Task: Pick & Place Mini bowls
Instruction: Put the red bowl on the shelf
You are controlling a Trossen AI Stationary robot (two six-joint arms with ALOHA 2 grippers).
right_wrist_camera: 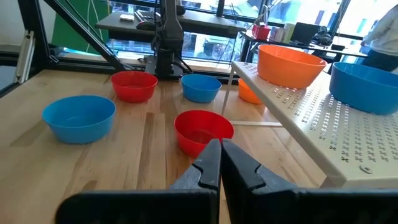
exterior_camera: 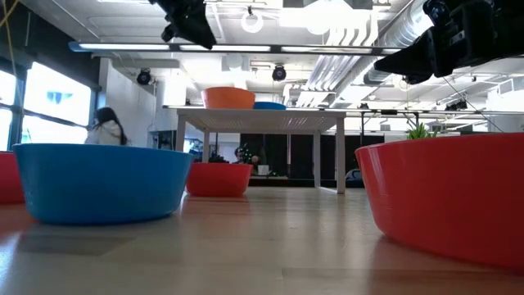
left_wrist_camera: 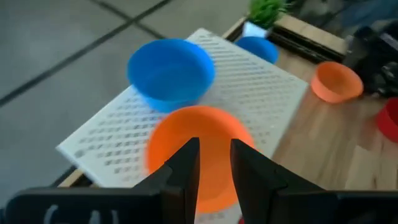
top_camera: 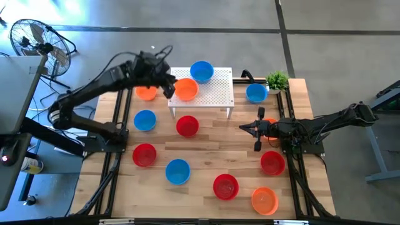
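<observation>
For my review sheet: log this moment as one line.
left gripper: over orange bowl on white stand, fingers apart | right gripper: shut, waiting at right | blue bowl: on stand

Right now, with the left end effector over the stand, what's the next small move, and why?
Probably swing the left end effector off toward its rest pose. It hangs open above the orange bowl on the stand, clear of it in the low view, so that bowl looks placed on the white stand.

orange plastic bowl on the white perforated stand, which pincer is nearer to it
Left. The left pincer hovers at the round orange plastic bowl on the white perforated stand; the right pincer waits over the table, well clear of it.
</observation>
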